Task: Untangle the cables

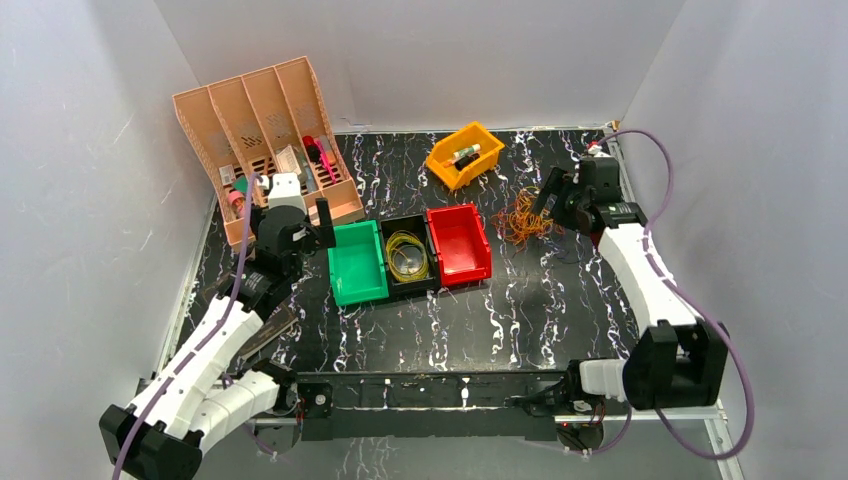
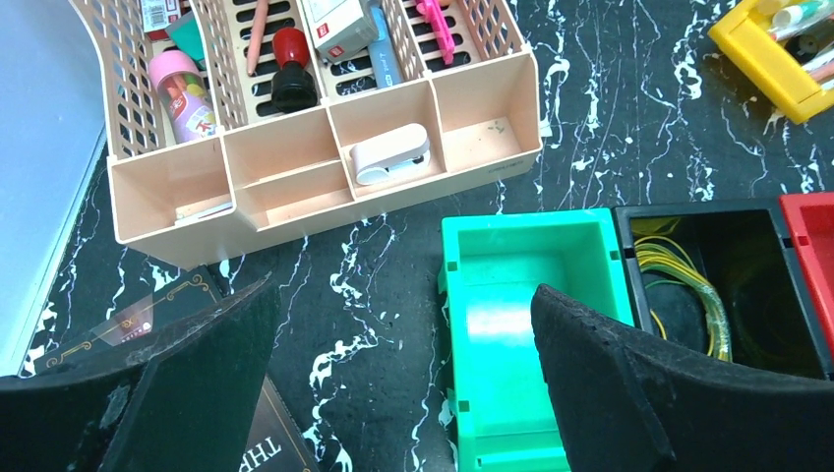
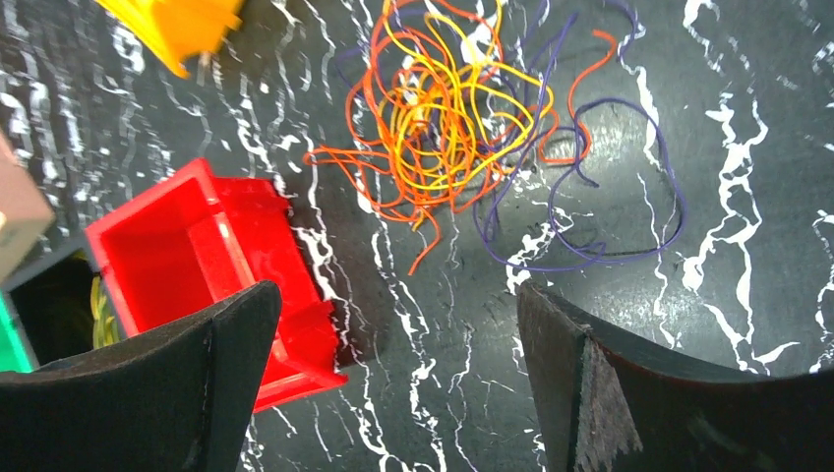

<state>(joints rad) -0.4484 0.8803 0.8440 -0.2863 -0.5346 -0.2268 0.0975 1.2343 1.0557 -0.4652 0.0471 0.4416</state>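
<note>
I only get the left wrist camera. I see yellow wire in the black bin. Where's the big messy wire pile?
Observer: The tangle lies on the table, just right of the red bin and nearer the arms than the yellow bin.
Operator: What colours are in it?
Observer: Orange and yellow strands knotted together, with thin purple strands looping out on one side.
Operator: Is the other arm grabbing it?
Observer: No. The right gripper has its fingers wide apart near the pile, holding nothing.
</note>
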